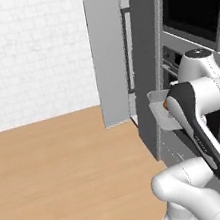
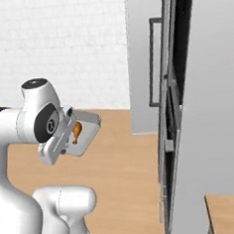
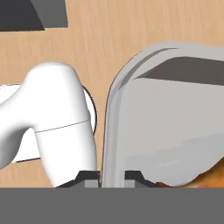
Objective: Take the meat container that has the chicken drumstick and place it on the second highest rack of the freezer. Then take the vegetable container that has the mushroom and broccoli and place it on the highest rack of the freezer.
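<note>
My gripper (image 3: 111,178) is shut on the rim of the meat container (image 3: 175,122), a shallow grey tray held about level in the air. The chicken drumstick (image 3: 209,178) lies in it, orange-brown, near the tray's gripped side. From the right base the meat container (image 2: 88,132) hangs beside the white hand, with the chicken drumstick (image 2: 76,132) inside. From the left base the meat container (image 1: 158,105) sits just in front of the freezer (image 1: 145,50), a tall grey column with a dark bar handle (image 1: 126,48). The vegetable container, mushroom and broccoli are out of view.
A wide grey panel (image 1: 108,51) stands out from the freezer toward the white brick wall. A black-glass wall oven (image 1: 190,2) is to the right of the column. Wooden floor (image 1: 62,175) spreads to the left. My own arm (image 3: 61,127) hangs below the tray.
</note>
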Tool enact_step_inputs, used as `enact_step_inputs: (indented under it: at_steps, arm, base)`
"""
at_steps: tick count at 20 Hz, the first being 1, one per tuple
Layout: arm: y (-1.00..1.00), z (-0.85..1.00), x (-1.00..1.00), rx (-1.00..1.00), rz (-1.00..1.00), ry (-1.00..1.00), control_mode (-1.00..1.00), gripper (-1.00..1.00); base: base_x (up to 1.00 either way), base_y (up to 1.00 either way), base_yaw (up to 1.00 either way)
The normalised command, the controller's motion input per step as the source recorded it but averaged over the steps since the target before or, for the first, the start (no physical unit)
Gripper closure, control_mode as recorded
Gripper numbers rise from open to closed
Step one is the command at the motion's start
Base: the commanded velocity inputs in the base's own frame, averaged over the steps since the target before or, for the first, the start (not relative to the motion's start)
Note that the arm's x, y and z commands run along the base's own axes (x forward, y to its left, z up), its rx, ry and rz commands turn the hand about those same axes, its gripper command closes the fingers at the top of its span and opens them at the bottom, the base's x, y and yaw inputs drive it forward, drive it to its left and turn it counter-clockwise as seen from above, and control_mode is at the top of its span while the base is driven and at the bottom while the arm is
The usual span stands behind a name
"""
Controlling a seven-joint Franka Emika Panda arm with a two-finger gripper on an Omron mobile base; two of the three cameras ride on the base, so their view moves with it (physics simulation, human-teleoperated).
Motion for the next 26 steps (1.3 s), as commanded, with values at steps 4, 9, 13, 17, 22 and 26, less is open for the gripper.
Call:
enact_step_inputs:
  at_steps: [4, 9, 13, 17, 22, 26]
  arm:
    - [0.0, 0.0, 0.0, 0.0, 0.0, 0.0, 1.0, 1.0]
    - [0.0, 0.0, 0.0, 0.0, 0.0, 0.0, 1.0, 1.0]
    - [0.0, 0.0, 0.0, 0.0, 0.0, 0.0, 1.0, 1.0]
    - [0.0, 0.0, 0.0, 0.0, 0.0, 0.0, 1.0, 1.0]
    - [0.0, 0.0, 0.0, 0.0, 0.0, 0.0, 1.0, 1.0]
    - [0.0, 0.0, 0.0, 0.0, 0.0, 0.0, 1.0, 1.0]
  base:
    - [1.0, 0.16, 0.07]
    - [1.0, 0.22, 0.05]
    - [0.95, 0.19, 0.03]
    - [0.95, 0.17, 0.0]
    - [0.85, 0.23, 0.0]
    - [0.74, 0.41, -0.05]
